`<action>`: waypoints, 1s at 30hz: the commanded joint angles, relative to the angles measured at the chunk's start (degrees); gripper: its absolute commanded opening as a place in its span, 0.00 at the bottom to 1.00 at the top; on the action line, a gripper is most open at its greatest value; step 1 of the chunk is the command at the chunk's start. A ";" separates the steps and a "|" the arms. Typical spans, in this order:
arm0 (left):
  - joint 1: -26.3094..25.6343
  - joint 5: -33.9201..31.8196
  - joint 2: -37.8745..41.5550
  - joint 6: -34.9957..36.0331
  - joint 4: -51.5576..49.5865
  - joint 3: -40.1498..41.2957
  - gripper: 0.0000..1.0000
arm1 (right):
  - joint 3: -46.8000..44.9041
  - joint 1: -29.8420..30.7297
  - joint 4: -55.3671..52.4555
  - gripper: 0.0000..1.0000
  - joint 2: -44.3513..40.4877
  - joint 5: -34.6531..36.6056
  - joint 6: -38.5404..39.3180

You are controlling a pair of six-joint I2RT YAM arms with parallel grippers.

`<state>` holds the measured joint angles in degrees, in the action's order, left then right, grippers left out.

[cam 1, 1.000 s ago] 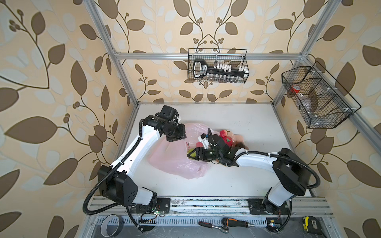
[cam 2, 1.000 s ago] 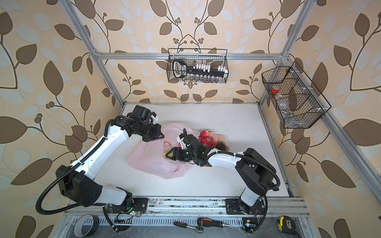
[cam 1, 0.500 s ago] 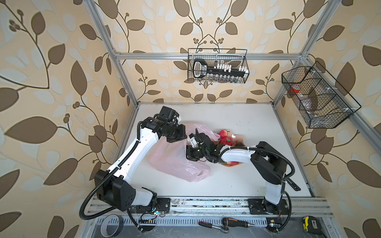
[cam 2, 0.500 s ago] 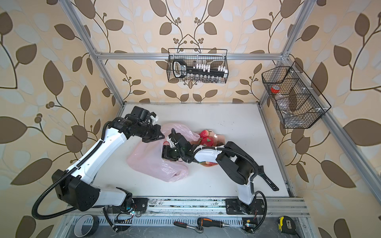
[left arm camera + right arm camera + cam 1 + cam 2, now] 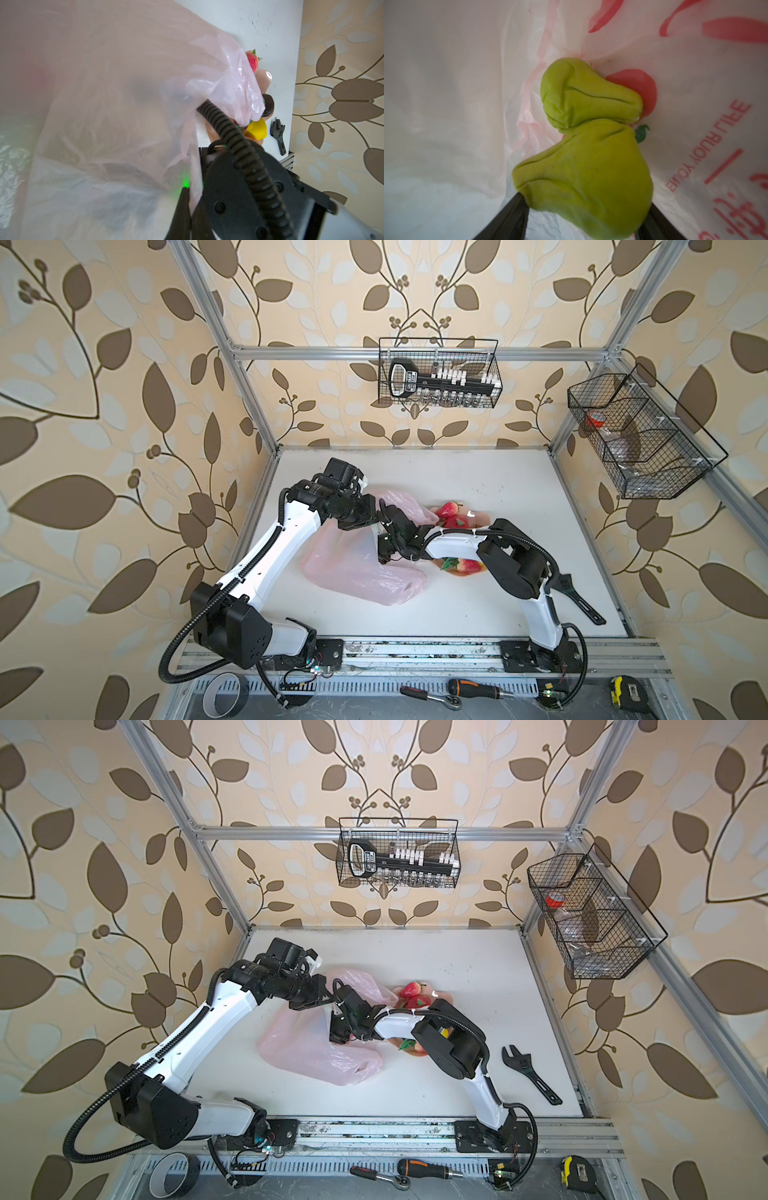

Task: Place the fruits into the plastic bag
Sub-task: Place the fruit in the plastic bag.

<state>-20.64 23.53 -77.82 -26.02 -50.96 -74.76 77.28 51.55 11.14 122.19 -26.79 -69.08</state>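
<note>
Top views, position: high over the front rail [image 5: 415, 649], well back, looking steeply down across the white table [image 5: 498, 481] to the rear wall.
Top views, overlap: nearly the whole scene, table edge to edge.
Left wrist: pressed close against the plastic bag [image 5: 124, 114], facing across the table toward the side wall; strawberry [image 5: 252, 61] and wrench [image 5: 278, 135] shared with both top views.
Right wrist: inside the plastic bag, very near a green pear [image 5: 583, 176], facing the printed film.
</note>
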 commanded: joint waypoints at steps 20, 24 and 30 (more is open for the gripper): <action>-0.63 -4.76 1.62 -1.14 -1.24 -1.82 0.00 | -2.06 -1.63 -7.33 0.96 -7.53 -1.94 0.07; -0.63 -5.46 1.76 -1.92 -1.26 -2.29 0.00 | -3.27 -1.89 -8.44 0.99 -9.33 -2.02 0.22; -0.67 -6.24 1.27 -2.02 -1.64 -2.82 0.00 | -5.53 -2.19 -9.20 1.00 -12.07 -1.74 0.35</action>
<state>-20.71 18.83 -77.67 -27.51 -51.46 -75.37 73.25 49.69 3.05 112.55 -28.12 -68.53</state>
